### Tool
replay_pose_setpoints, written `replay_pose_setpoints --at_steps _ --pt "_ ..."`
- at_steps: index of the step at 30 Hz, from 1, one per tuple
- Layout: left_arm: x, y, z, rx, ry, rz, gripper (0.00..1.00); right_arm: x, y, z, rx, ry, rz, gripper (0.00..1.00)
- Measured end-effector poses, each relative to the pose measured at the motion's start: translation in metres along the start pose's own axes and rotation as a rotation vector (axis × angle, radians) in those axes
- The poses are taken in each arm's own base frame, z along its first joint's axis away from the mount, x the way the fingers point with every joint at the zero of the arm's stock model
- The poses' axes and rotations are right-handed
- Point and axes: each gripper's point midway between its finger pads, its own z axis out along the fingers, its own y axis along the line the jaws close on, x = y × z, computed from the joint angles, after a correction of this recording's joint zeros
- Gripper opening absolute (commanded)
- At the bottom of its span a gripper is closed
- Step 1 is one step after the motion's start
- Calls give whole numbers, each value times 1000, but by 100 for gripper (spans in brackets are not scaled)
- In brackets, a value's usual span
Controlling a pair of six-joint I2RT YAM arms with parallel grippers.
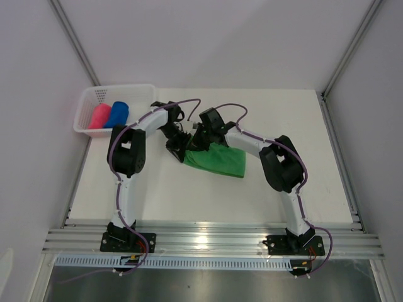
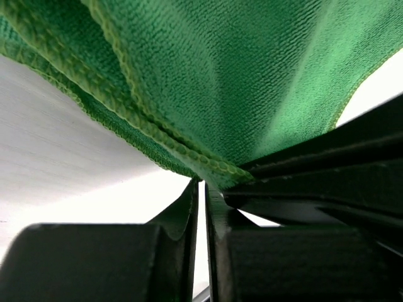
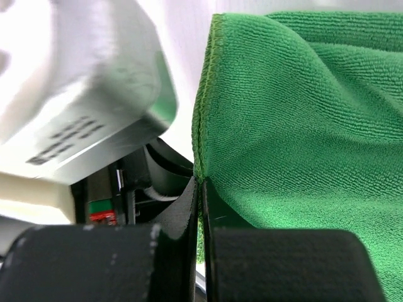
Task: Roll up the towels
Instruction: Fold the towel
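Left tool (image 2: pixel 201 192), right tool (image 3: pixel 200 189) pinching green towel (image 1: pixel 219 161)

White plastic mesh basket (image 1: pixel 99 95) at far-left corner of white table (image 1: pixel 208 201), close against the left wall. Ribbed aluminium rail (image 1: pixel 214 242) along the near edge, with a slotted white strip (image 1: pixel 208 262) just below it, possibly a cable duct. Dull grey surface (image 1: pixel 208 286) beneath. Plain white walls (image 1: pixel 208 44) behind and at both sides, metal struts (image 1: pixel 75 41) in the corners.

Matt, fuzzy-cloth green towel (image 3: pixel 302 126)
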Motion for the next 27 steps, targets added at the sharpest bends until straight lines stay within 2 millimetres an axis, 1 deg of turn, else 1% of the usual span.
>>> replay_pose_setpoints --at_steps 4,6,9,10,13,14,17,21,24,26,27 --pt "-1 0 -1 1 -4 2 16 1 -2 1 3 0 20 1" --pt "-1 0 -1 4 -5 0 20 1 -2 2 5 0 30 4" --pt "-3 1 -5 1 -11 -3 27 1 -2 4 1 -1 37 13" --pt "-4 3 -7 -2 -16 -6 30 1 -2 5 1 -1 37 20" --pt "-8 14 -17 -23 -42 -22 33 3 -6 11 2 8 36 29" --pt "-8 18 -20 -29 -50 -29 35 3 -8 14 4 11 34 30" --pt "-5 33 -33 -50 -75 -64 39 7 -10 20 7 25 16 32" --pt "-2 47 -49 -83 -101 -93 39 10 0 20 -17 34 -29 32" --pt "-2 46 -54 -88 -110 -92 40 7 6 16 -29 20 -78 32" --pt "-4 40 -55 -78 -118 -84 42 4 6 8 -16 9 -115 32" --pt "-5 37 -56 -76 -121 -81 43 1 6 1 -13 0 -132 32"
